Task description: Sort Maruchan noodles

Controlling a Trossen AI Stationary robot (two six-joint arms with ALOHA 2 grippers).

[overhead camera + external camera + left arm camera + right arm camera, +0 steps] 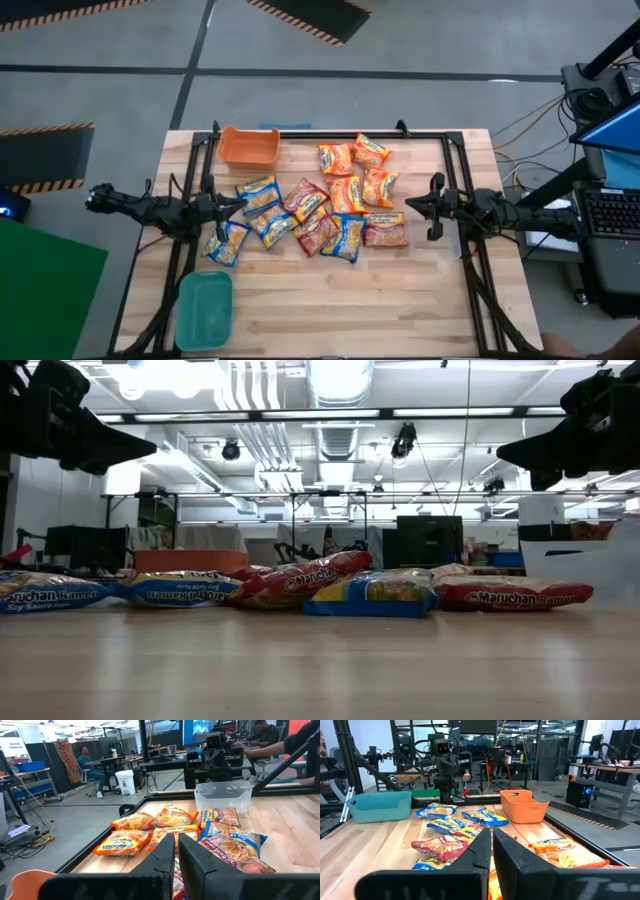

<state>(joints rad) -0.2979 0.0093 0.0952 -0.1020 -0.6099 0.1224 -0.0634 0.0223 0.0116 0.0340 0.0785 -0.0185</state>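
Several Maruchan noodle packets lie flat in a loose heap at the table's middle [320, 205]. Blue-and-yellow ones [258, 193] lie on the left, orange ones [348, 193] toward the far side, and red ones [385, 231] on the right. My left gripper [241, 203] is shut and empty; it hovers at the heap's left edge, above the packets [176, 851]. My right gripper [410, 205] is shut and empty; it hovers at the heap's right edge [491, 845]. In the low view both grippers hang well above the packets, the left one [150, 448] and the right one [500, 452].
An orange bin [248, 146] stands at the far left of the table. A teal bin [205, 310] stands at the near left. A clear plastic bin [223, 795] stands under the right arm. A black frame [330, 135] runs around the table. People sit at desks beyond it [86, 761].
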